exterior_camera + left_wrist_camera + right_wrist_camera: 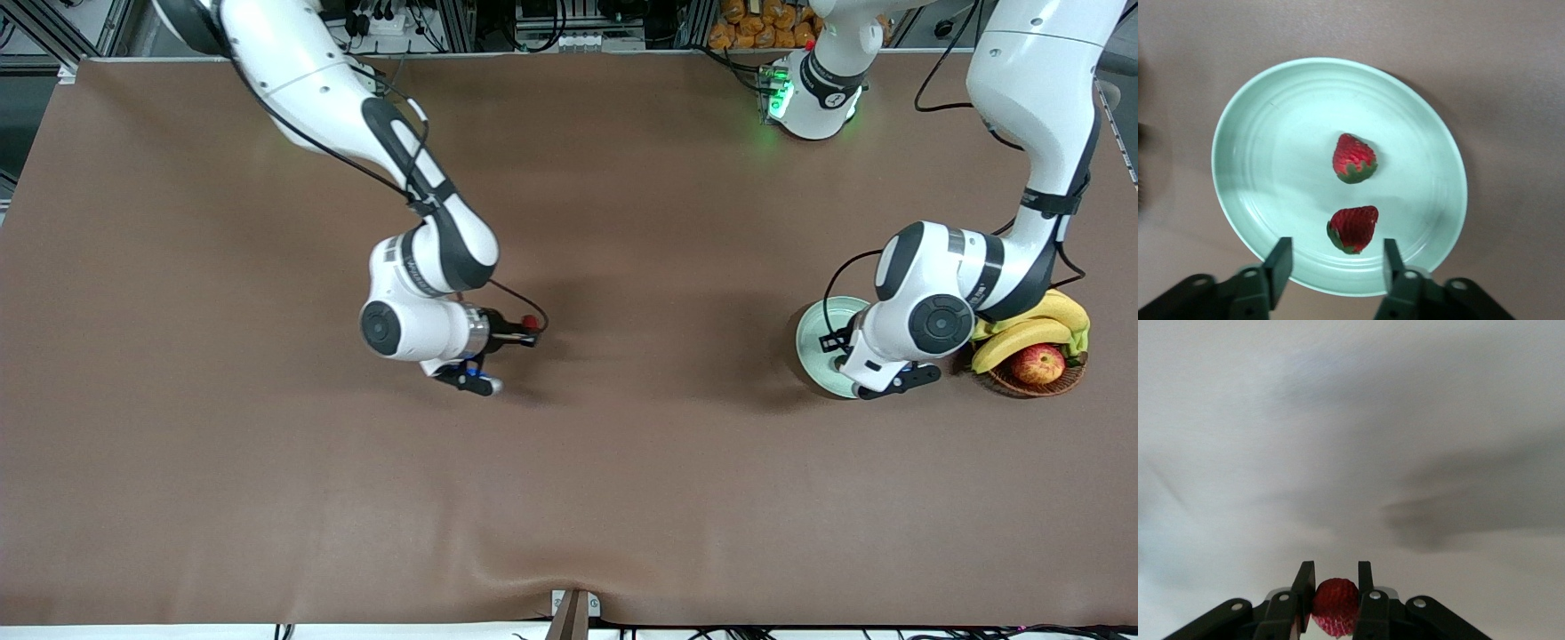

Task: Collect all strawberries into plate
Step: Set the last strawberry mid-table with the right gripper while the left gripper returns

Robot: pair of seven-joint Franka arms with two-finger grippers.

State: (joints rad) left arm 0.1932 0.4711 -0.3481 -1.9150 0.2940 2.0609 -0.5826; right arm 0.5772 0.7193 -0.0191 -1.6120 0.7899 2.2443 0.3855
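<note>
The mint-green plate (813, 336) lies toward the left arm's end of the table, partly hidden under the left arm. In the left wrist view the plate (1271, 133) holds two strawberries (1353, 158) (1354, 227). My left gripper (1333, 260) is open and empty, just above the plate's rim; in the front view the arm hides its fingers. My right gripper (531, 327) is shut on the third strawberry (530, 322), held above the middle of the table. In the right wrist view the strawberry (1335, 603) sits between the fingers (1305, 587).
A brown wicker basket (1058, 380) with bananas (1022, 340) and a red-yellow apple (1037, 364) stands beside the plate at the left arm's end. The table is covered in brown cloth (622, 489).
</note>
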